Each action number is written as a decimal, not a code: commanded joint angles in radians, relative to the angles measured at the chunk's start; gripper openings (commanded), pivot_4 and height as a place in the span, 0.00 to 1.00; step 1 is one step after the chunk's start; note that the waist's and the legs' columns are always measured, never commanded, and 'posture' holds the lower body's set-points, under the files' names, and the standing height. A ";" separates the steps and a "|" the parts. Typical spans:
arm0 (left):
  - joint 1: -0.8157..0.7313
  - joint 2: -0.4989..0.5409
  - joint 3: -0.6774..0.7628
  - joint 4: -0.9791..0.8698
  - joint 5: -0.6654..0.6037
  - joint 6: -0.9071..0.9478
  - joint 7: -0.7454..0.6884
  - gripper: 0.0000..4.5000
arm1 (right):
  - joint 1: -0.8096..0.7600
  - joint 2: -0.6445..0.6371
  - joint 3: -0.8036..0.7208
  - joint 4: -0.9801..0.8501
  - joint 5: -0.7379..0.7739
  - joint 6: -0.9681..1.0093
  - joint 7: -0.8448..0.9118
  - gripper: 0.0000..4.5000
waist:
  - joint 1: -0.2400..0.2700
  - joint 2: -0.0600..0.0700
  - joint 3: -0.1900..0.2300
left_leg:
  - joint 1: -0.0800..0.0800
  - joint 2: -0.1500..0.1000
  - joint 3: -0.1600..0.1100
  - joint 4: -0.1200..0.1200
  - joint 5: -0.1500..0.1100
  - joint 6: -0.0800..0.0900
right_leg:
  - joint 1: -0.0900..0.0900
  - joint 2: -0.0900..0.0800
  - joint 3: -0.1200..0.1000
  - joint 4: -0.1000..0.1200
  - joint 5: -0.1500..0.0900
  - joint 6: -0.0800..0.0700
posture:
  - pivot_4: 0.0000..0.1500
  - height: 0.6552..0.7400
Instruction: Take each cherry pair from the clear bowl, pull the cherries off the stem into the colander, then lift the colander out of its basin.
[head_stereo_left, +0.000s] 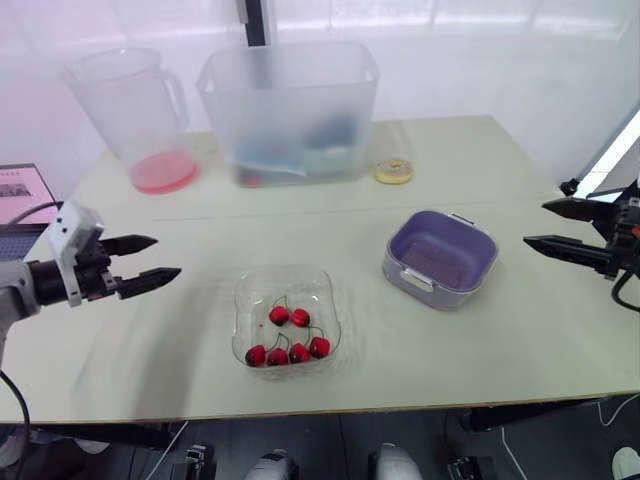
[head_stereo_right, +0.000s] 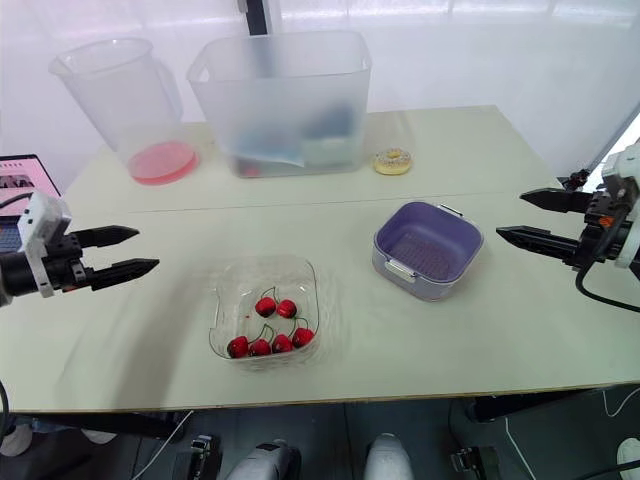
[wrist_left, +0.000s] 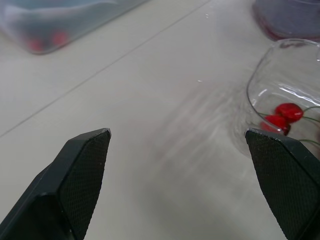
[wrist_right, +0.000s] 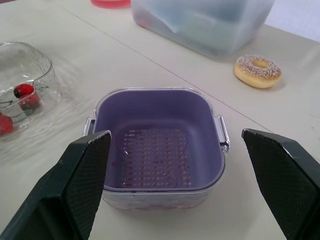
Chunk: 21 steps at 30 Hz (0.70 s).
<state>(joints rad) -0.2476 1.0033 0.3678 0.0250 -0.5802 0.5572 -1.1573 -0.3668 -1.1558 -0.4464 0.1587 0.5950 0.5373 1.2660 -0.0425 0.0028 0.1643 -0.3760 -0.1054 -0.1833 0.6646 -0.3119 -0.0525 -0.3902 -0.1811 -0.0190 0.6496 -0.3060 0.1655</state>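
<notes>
While both grippers hang spread and empty, the left gripper (head_stereo_left: 166, 256) should reach for the cherries (head_stereo_left: 290, 340) in the clear bowl (head_stereo_left: 240, 300) ahead of its fingertips, pinching one stem low, with the empty colander (head_stereo_left: 440, 246) waiting before the right gripper (head_stereo_left: 536, 223).

Pale table (head_stereo_left: 500, 170) in front of me. On it: clear bowl (head_stereo_left: 246, 300) front-centre, basin (wrist_right: 155, 201) w/ purple colander (wrist_right: 155, 120) to my right of it; donut (head_stereo_left: 394, 172), frosted bin (head_stereo_left: 290, 100) & pitcher (head_stereo_left: 135, 110) at back.

Cherries (head_stereo_left: 288, 336) in bowl (head_stereo_left: 245, 300) — colander (head_stereo_left: 440, 257) to its right.
</notes>
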 joint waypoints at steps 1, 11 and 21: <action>-0.038 0.013 0.039 -0.007 -0.012 -0.013 0.018 1.00 | 0.001 0.000 -0.037 -0.002 0.002 -0.035 0.007 0.99 | 0.000 0.000 0.000 | 0.000 0.000 0.000 0.000 0.000 0.000 | 0.000 0.000 0.000 0.000 0.000 0.000 | 1.00 1.00; -0.065 0.016 0.029 0.004 -0.026 0.025 0.026 1.00 | 0.044 0.004 -0.044 0.074 -0.011 -0.117 0.048 0.99 | -0.003 0.000 0.000 | 0.000 0.000 0.002 0.000 0.000 0.001 | -0.001 0.000 0.003 0.000 0.000 0.000 | 1.00 1.00; -0.040 0.026 -0.018 -0.020 0.004 0.010 0.001 1.00 | 0.023 -0.001 -0.024 0.027 -0.012 -0.117 0.009 0.99 | 0.000 0.000 0.000 | 0.001 0.000 0.006 0.000 -0.001 0.001 | -0.002 0.001 0.006 0.001 0.000 0.000 | 1.00 1.00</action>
<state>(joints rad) -0.2935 1.0093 0.3560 0.0333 -0.5888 0.5803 -1.1415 -0.3171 -1.1493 -0.4463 0.2160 0.5792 0.4331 1.2876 -0.0427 0.0026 0.1645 -0.3750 -0.1049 -0.1775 0.6645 -0.3126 -0.0514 -0.3925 -0.1803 -0.0129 0.6506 -0.3059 0.1656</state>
